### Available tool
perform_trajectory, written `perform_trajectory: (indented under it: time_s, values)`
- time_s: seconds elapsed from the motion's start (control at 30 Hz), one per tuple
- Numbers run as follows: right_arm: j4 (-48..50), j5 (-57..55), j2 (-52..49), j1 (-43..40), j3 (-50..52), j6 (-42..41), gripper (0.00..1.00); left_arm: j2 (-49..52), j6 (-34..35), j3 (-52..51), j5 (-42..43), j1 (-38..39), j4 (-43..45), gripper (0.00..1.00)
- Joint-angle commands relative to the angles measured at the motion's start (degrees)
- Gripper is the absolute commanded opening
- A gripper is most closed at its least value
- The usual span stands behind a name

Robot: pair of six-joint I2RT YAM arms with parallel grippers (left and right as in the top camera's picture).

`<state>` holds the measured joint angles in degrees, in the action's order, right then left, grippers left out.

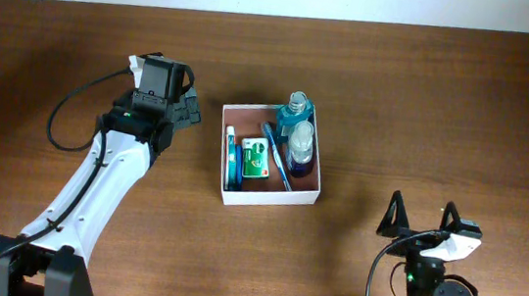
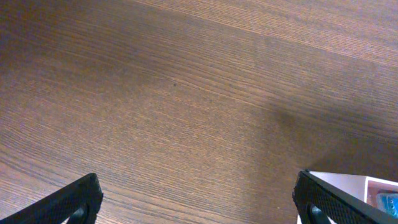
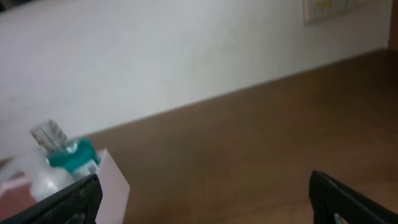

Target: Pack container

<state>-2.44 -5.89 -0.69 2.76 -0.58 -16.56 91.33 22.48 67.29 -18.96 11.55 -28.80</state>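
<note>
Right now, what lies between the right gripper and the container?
Nothing. The overhead view shows only bare table between the right gripper and the container. The right wrist view agrees: plain wood runs up to the white wall.

- 1 container (image 1: pixel 269 196)
- 2 clear bottles (image 1: pixel 296 103) (image 1: pixel 301 149)
- 1 blue toothbrush (image 1: pixel 279 164)
- 1 green pkt (image 1: pixel 256 160)
- 1 blue-edged item (image 1: pixel 232 159), kind unclear
- 2 tools: left tool (image 2: pixel 198 186), right tool (image 1: pixel 423 206)
- 1 desk (image 1: pixel 426 106)

White arm (image 1: pixel 103 180) — black cable (image 1: pixel 50 125), black jaws
</note>
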Motion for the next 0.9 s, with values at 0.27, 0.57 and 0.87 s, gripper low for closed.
perform_trajectory:
  time_s: [0.27, 0.57, 0.87]
  values:
    - [-1.7, 0.3, 0.5, -0.2, 0.3, 1.6, 0.98, -0.6, -0.3, 0.6, -0.8, -0.1, 0.0, 0.99]
    - [-1.7, 0.3, 0.5, -0.2, 0.3, 1.6, 0.98, -0.6, -0.3, 0.6, -0.8, -0.1, 0.0, 0.99]
    - [-1.7, 0.3, 0.5, -0.2, 0.3, 1.6, 0.98, -0.6, -0.3, 0.6, -0.8, -0.1, 0.0, 0.99]
